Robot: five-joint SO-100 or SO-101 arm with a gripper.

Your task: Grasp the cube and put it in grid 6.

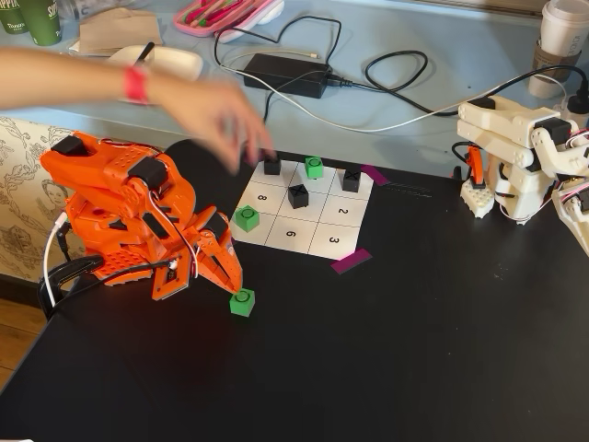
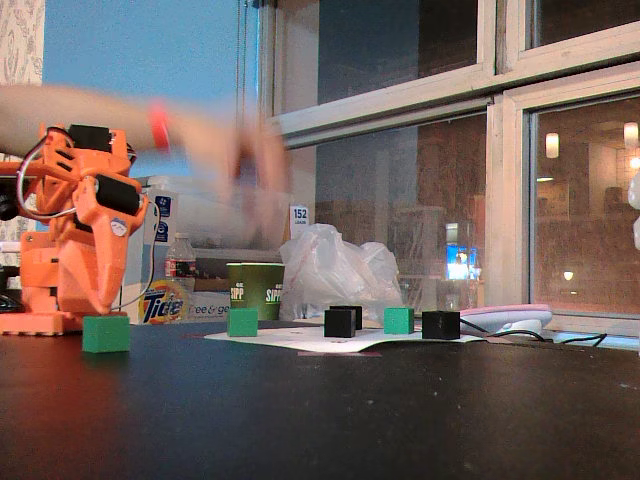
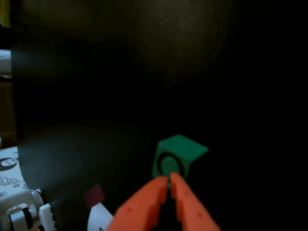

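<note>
Cube is sitting on the black counter, off the paper grid, short of grid 6. Orange gripper is resting clenched, tips touching cube, grasping nothing.

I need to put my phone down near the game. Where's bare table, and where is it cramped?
The black table is bare below the paper grid, between the orange arm and the white arm. Crowded: the grid's cubes, and the green cube at the pincer.
</note>
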